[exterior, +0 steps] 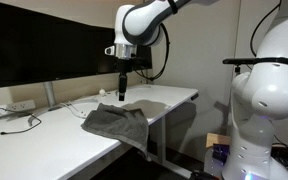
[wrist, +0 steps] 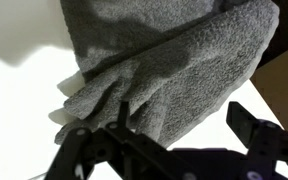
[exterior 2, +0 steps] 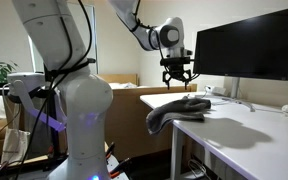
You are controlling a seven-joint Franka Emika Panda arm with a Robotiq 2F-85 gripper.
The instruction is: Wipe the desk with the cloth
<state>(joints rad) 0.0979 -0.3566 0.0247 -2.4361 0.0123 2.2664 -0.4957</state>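
Jaws spread wide, seemingly clear above cloth [wrist: 164, 70].

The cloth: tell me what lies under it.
Under the cloth is the white desk, near one end; one side of the cloth hangs over the desk's edge. Whether anything small sits beneath the fabric cannot be seen.

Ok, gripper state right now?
Gripper: open, holding nothing, above the cloth.
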